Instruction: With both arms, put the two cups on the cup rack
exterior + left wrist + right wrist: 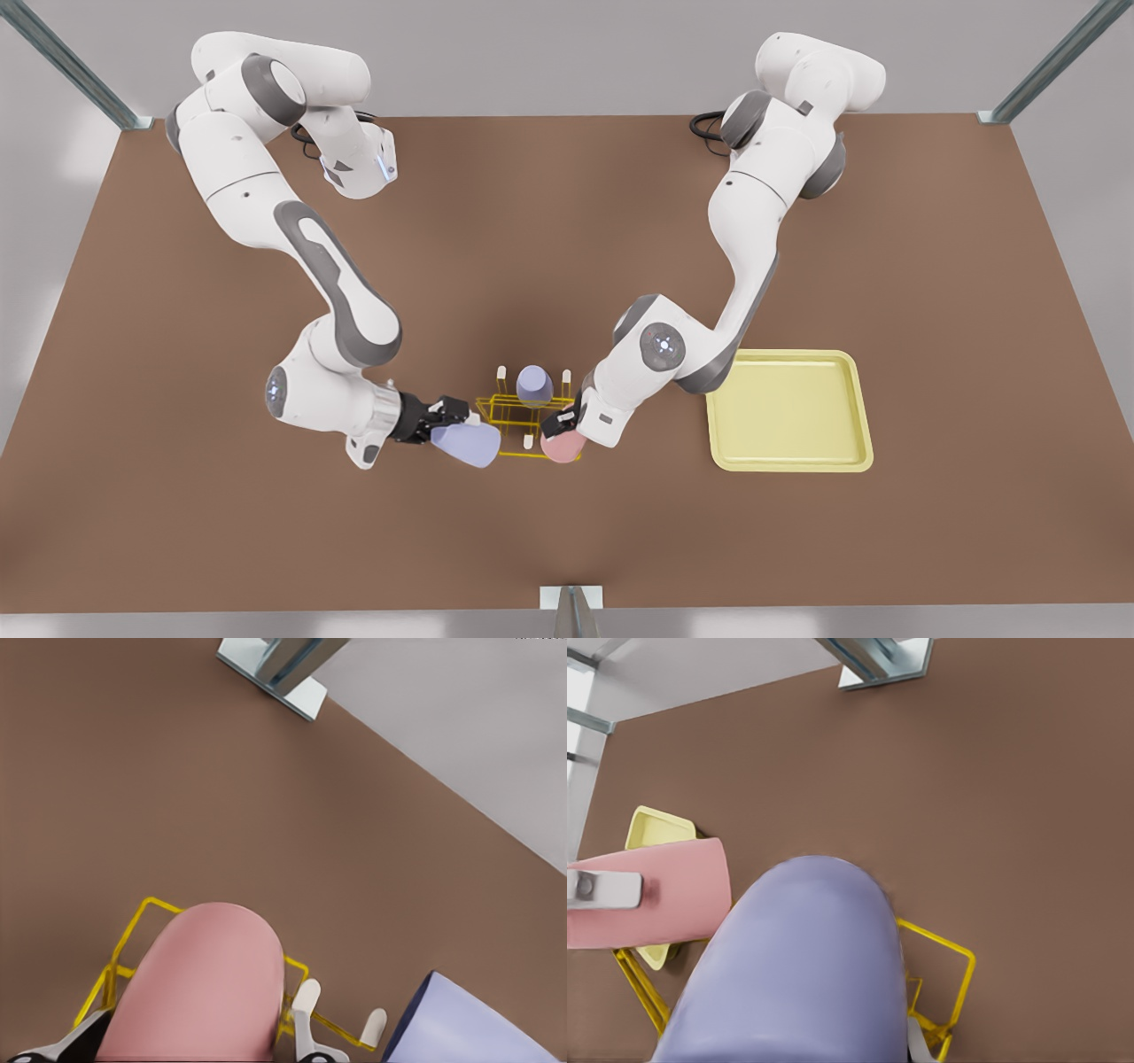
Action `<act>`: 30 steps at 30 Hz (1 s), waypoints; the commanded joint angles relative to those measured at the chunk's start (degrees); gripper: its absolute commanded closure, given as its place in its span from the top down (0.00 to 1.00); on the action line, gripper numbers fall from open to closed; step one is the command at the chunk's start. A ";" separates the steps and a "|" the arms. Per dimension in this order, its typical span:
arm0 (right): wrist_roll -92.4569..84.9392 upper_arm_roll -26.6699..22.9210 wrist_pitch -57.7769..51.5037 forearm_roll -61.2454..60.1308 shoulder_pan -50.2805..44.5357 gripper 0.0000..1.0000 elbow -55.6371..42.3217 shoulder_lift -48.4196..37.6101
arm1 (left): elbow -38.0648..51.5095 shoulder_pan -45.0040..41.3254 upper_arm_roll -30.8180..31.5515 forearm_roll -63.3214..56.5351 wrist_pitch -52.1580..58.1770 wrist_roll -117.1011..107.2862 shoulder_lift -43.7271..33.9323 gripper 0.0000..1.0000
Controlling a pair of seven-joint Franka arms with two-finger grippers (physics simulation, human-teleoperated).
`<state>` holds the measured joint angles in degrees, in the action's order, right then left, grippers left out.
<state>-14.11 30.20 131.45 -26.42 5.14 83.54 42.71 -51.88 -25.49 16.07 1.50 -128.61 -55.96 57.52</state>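
A brown table [567, 230] carries everything. Near its front middle a yellow wire rack [518, 416] is set directly on it. A flat pale-yellow tray [788, 409] is laid on the table toward the front view's right, well apart from the rack.

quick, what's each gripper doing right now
Left gripper: shut on the pink cup, at the cup rack.
Right gripper: shut on the lavender cup.
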 commanded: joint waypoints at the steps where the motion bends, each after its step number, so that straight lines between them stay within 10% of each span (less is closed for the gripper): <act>1: -0.57 0.12 -0.67 0.32 -0.39 0.76 0.05 0.01 | 0.11 0.00 0.01 -0.19 -0.24 -5.13 -0.13 1.00; 6: -0.57 0.12 -0.31 0.23 -1.18 0.80 0.05 0.80 | 0.28 0.09 -1.83 -0.10 3.27 -4.77 -0.84 1.00; 7: -0.57 0.03 -0.31 0.23 -1.18 1.00 0.05 0.80 | 0.46 0.53 -2.01 -0.01 4.42 -4.60 -1.89 1.00; 8: -0.57 0.03 -0.31 0.32 -1.18 1.00 0.05 0.80 | 1.16 0.97 -2.01 -0.01 7.40 -4.69 -2.94 1.00; 15: 0.48 -1.46 -2.77 6.01 -1.80 1.00 -5.05 -2.36 | 1.60 12.39 -8.33 -0.10 49.32 20.79 -14.72 1.00; 17: 8.22 -2.78 -17.61 23.33 1.72 1.00 -5.49 -5.61 | 1.16 17.31 -10.27 -1.15 56.36 32.83 -17.36 1.00; 19: 8.22 -2.78 -37.22 31.15 9.80 1.00 -6.10 -7.29 | -24.32 17.40 -12.20 -2.73 43.54 46.64 -35.54 1.00; 24: 7.25 -3.04 -63.75 48.05 13.94 1.00 -17.60 -10.01 | -29.95 16.79 -11.76 -2.21 51.35 46.20 -42.41 1.00; 26: 6.55 -19.56 -63.16 38.82 5.15 1.00 -16.04 -20.99 | -26.80 17.23 -11.94 -2.21 51.88 46.64 -42.15 1.00; 30: 8.92 -25.46 -59.38 32.75 1.37 1.00 -3.82 -33.39 | -21.51 16.44 -11.41 -1.07 56.63 46.55 -40.39 1.00</act>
<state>-9.68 5.61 78.92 8.96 7.00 78.31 10.86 -73.88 -9.03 4.58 -0.13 -77.27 -29.95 17.09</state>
